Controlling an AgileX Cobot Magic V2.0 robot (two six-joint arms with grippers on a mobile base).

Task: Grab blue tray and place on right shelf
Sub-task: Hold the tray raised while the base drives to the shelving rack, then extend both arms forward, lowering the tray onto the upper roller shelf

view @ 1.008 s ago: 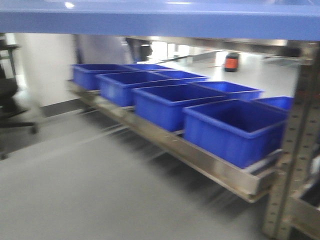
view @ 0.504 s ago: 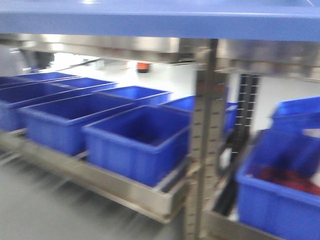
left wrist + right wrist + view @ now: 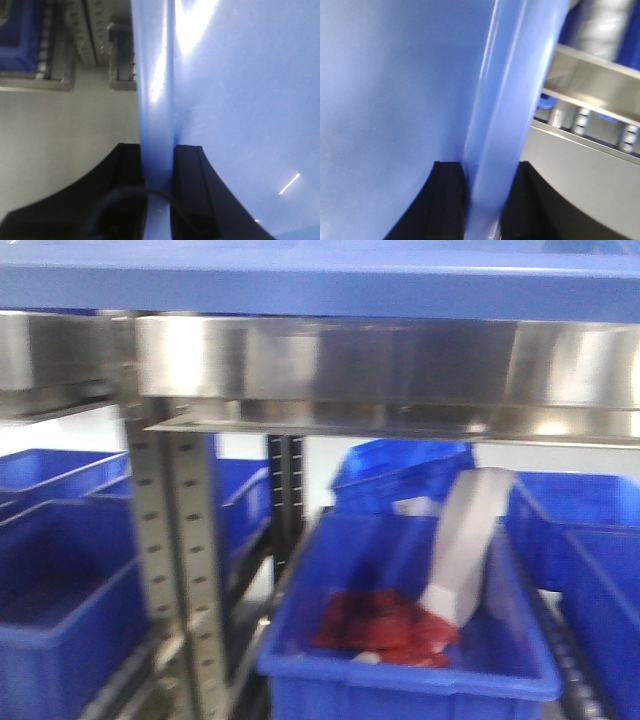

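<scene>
1. My left gripper (image 3: 157, 167) is clamped tight on one end rim of the blue tray (image 3: 240, 100). My right gripper (image 3: 487, 182) pinches the opposite rim.
2. The tray hangs between both grippers, with its long axis crosswise, filling the top of the front view.
3. The right shelf (image 3: 380, 365) lies straight ahead. Its shiny front edge is just below the tray's edge and parallel to it.

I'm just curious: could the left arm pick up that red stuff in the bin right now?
Probably not. The left arm has its jaws shut on the tray's rim, so it isn't free. The red stuff lies low in the bin, below the steel rail.
</scene>
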